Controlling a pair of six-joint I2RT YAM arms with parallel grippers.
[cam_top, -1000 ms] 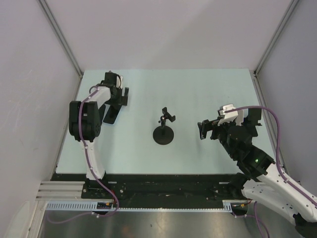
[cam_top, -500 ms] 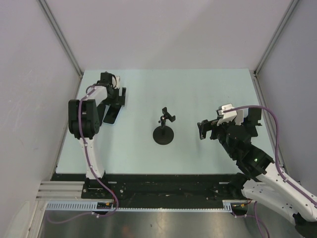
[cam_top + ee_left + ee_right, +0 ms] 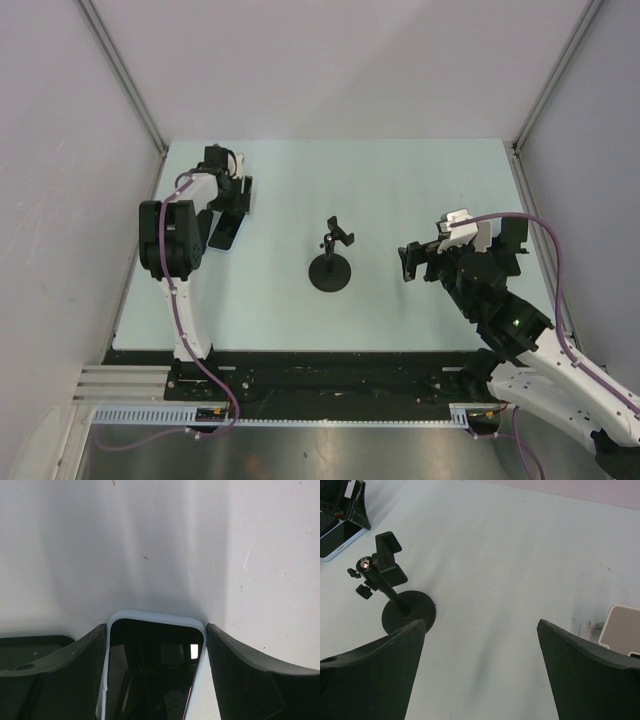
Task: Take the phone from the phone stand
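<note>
Black-screened phone in pale blue case (image 3: 152,675) lies flat on pale blue-green table (image 3: 420,180), far left, well apart from black round-based phone stand (image 3: 331,262) at centre, whose clamp is empty. Left gripper (image 3: 156,628) straddles phone's end, fingers close against both long edges; pinching or merely beside, cannot tell. Right gripper (image 3: 480,622) is spread wide, holds nothing. Phone likely stiff, light, glass face slick (case rim grippier): take across long edges.

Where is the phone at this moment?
Top view: the phone lies flat on the left side of the table, at the left gripper fingertips, well left of the empty phone stand.
</note>
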